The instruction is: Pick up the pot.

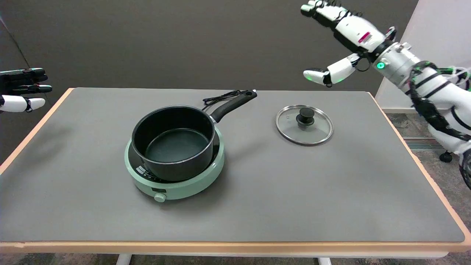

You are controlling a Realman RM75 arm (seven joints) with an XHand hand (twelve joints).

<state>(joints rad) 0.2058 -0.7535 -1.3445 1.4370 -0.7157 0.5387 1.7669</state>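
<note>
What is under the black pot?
The black pot sits on a round mint-green cooker. The pot covers most of the cooker's top, so you can't see its middle.

white robot hand (347, 31), black cables, green light

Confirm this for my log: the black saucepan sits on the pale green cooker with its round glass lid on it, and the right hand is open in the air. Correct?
Not quite. The head view shows the round glass lid lying flat on the grey table, right of the black saucepan, not on it. The rest holds: the saucepan sits on the pale green cooker, and the right hand is open in the air.
</note>
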